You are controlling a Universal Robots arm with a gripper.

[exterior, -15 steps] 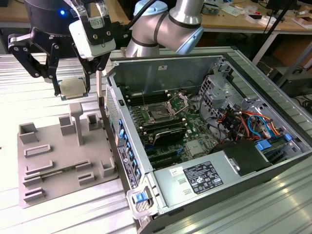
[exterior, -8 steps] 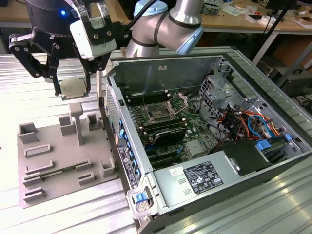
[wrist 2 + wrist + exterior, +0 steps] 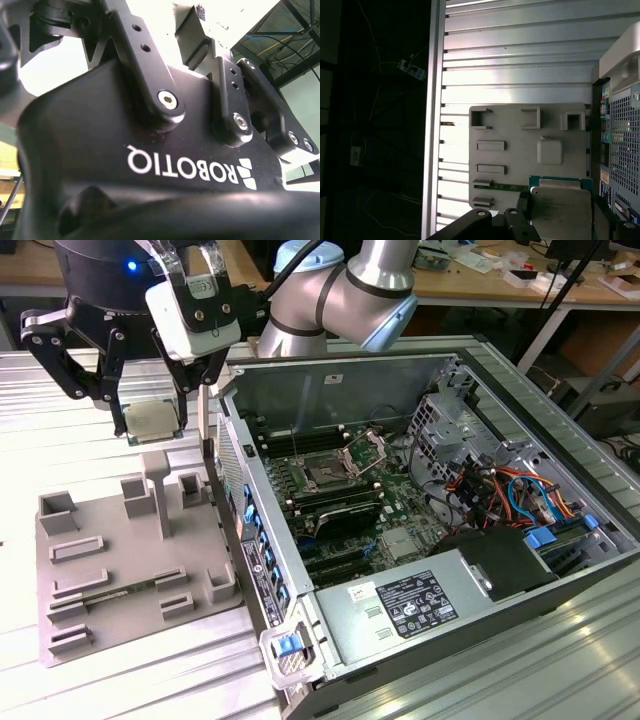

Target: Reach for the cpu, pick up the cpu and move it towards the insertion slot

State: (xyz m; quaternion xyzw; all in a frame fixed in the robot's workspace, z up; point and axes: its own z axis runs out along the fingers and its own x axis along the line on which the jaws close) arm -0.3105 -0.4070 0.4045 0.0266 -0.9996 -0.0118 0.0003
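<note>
Holding the cpu clamped flat in the pincer, we hang above the grey tray, seemingly clear of its raised frames for carrying. The insertion slot sits well apart, inside the case toward the exterior view's right.

The black claw, clamped on the silvery square cpu, hangs in free air over the grey plastic tray, whose tall post stands just below. Between it and the dark square insertion slot rises the metal wall of the open computer case. Above the slot the room is free.
</note>
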